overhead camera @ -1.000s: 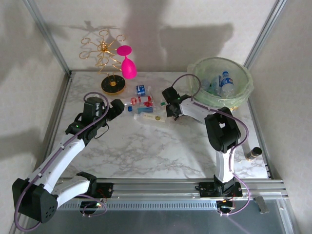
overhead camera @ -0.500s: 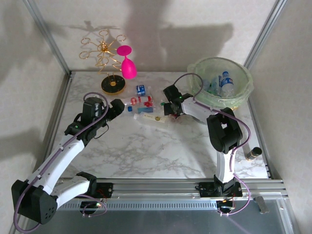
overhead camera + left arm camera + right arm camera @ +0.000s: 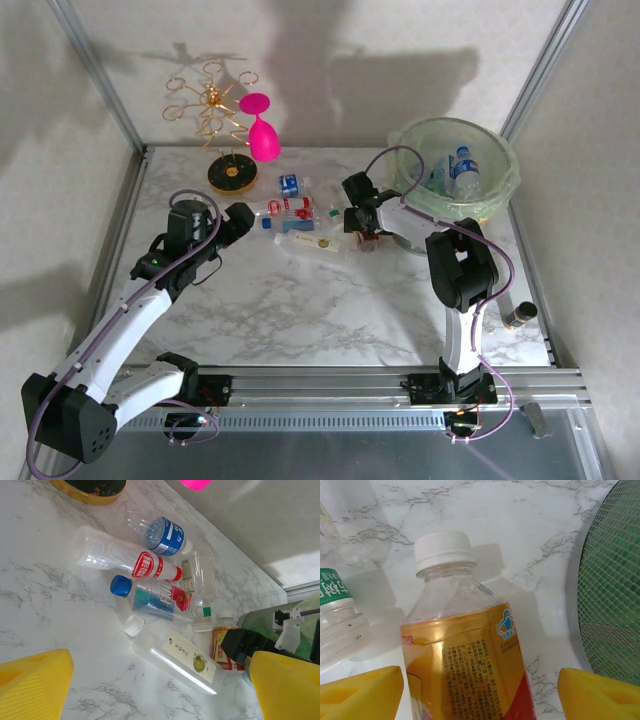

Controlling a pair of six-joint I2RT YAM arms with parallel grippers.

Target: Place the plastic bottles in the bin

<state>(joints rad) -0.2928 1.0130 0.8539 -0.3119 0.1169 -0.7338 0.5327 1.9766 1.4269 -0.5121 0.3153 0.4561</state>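
Several plastic bottles (image 3: 295,215) lie in a loose cluster on the marble table; more lie inside the pale-green bin (image 3: 508,180) at the back right. A bottle with an orange label (image 3: 465,670) and white cap lies between my right gripper's (image 3: 480,695) yellow fingers, with a gap showing on its right side; the jaws are open around it, beside the bin's wall. My left gripper (image 3: 160,685) hovers open left of the cluster, with nothing between its fingers. Ahead of it lie a clear cream-label bottle (image 3: 185,662), a blue-capped one (image 3: 150,595) and a red-label one (image 3: 150,566).
A gold wire rack (image 3: 215,120) and a pink wine glass (image 3: 262,130) stand at the back left. A small dark object (image 3: 520,317) sits at the table's right edge. Metal frame posts rise at both back corners.
My right gripper has shifted slightly right toward the bin, around the orange-label bottle. The left arm has barely moved.
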